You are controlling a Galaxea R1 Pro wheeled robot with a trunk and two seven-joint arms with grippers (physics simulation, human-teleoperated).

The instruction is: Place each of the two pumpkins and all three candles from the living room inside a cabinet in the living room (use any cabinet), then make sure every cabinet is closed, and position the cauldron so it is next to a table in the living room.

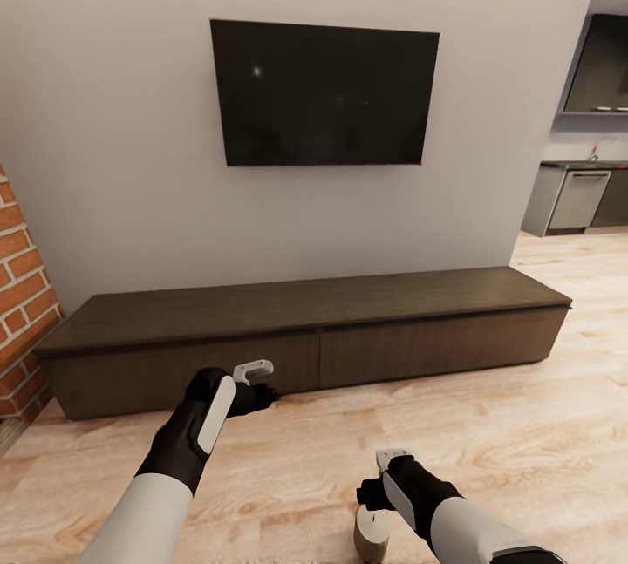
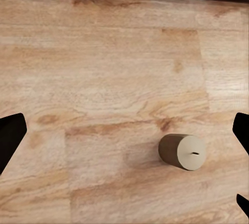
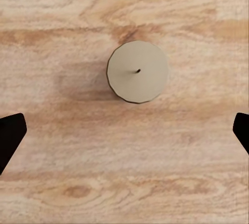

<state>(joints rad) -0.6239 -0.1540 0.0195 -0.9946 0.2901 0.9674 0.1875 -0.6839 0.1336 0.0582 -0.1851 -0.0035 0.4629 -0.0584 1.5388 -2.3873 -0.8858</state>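
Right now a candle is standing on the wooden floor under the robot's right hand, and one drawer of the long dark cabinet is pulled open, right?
Not quite: in the head view both drawer fronts of the cabinet sit flush, shut. The candle does stand on the floor below the right hand.

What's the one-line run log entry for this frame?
phase: candle pickup | right gripper: open, above candle upright on floor | left gripper: open, empty, near cabinet | drawers: closed

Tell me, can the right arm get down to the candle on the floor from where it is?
Probably yes. The right gripper hangs above the candle, fingers spread wide, with only bare floor around it. The candle sits off-center between them, so a small shift seems needed first.
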